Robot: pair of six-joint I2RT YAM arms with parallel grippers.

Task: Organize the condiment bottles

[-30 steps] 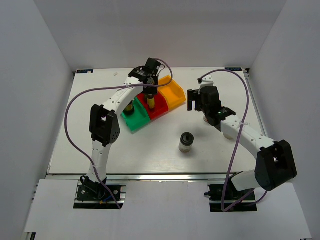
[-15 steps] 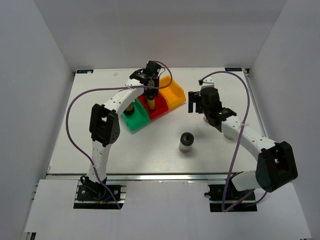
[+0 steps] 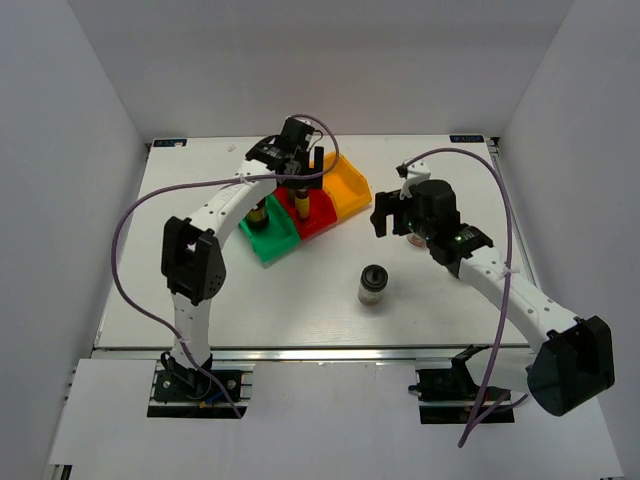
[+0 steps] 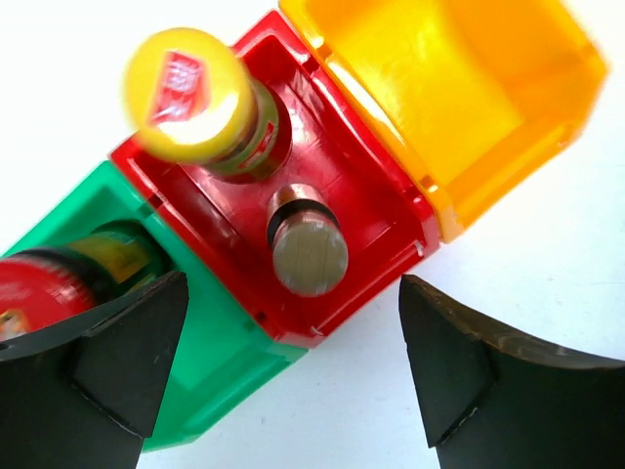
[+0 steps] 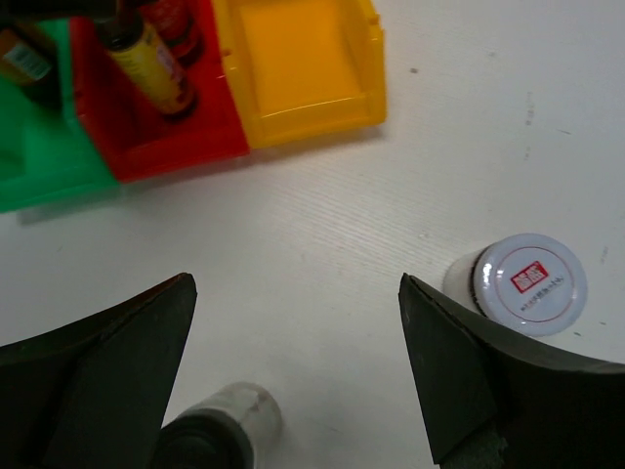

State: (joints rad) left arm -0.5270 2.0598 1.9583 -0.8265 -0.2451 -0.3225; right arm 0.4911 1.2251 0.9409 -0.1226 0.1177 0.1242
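**Right gripper [image 5: 296,293] hanging wide open and empty, jar off to one side**
Outward from its jaws, the white-lidded jar [image 5: 529,283] is standing upright on the table [image 5: 322,225], lid up, just beyond the finger at the wrist view's right edge, so I judge the right arm the nearer. The left gripper [image 4: 293,313], also spread and holding nothing, is hovering over the slim yellow bottle [image 4: 307,252] in the red bin [image 4: 371,205].

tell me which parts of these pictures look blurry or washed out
Left wrist: the yellow-capped bottle and red-capped jar sit near the lens and blur, the orange bin glows almost washed out, the slim bottle is sharper. Right wrist: the black-topped shaker at the bottom edge is soft, the white-lidded jar crisp. Top external: even light, faint shadows.
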